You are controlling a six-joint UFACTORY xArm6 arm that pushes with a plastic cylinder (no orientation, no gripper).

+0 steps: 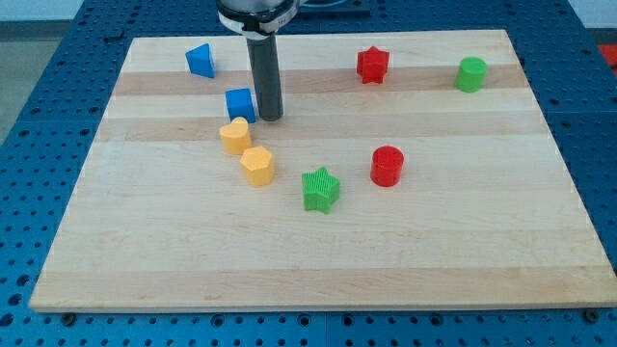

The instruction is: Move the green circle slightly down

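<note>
My tip (269, 118) is a plain rod and holds nothing; it stands just right of the blue cube (240, 104). The green circle (471, 74) lies far to its right, a little higher, near the board (318, 270) edge. 2 yellow blocks sit below-left of it.

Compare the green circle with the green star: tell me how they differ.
The green circle is a round cylinder; the green star has points.
The green circle sits near the view's top right corner; the green star sits near the board's middle.
My tip is beside the blue cube, nearer the star than the circle.
Both are green and upright.
</note>
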